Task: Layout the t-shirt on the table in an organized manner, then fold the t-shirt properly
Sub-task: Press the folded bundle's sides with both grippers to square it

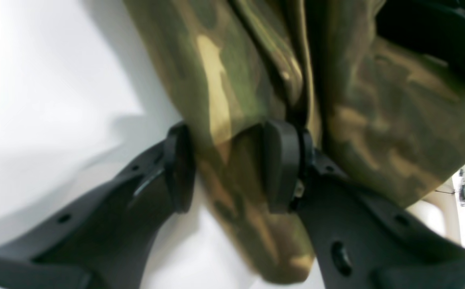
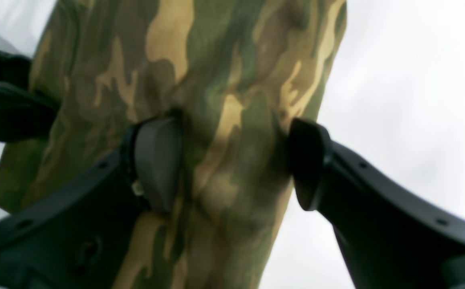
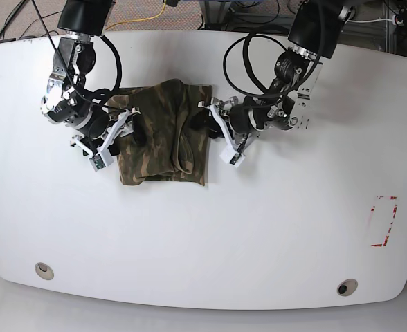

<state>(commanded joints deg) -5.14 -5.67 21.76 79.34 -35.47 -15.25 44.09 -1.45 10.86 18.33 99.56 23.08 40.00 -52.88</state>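
Desk edges: the white desk [image 3: 259, 228] is seen whole in the base view, with rounded corners; a round hole [image 3: 43, 270] sits near one front corner and another hole [image 3: 347, 286] near the other.
Open room: wide bare surface is left in front of the shirt and toward the red tape outline [image 3: 385, 220], which lies well apart from the cloth.
Shirt position: the camouflage shirt [image 3: 163, 131] is found in the rear middle of the desk, between the two arms, as a roughly square bundle.
Left jaws: the left gripper [image 1: 232, 166] is seen with its jaws narrowed onto a fold of cloth; both pads press the fabric from either side, and a strip of shirt hangs down between them.
Right jaws: the right gripper [image 2: 232, 164] is held moderately wide, with a broad band of shirt filling the gap; one pad [image 2: 158, 160] is pressed into the fabric and the other touches the cloth's edge. A firm grip cannot be told from the pictures.
Shirt look: dark green, brown and tan blotches are shown; the cloth is layered and creased, with a lengthwise ridge near its middle and uneven lower edges. Both wrist views are blurred.
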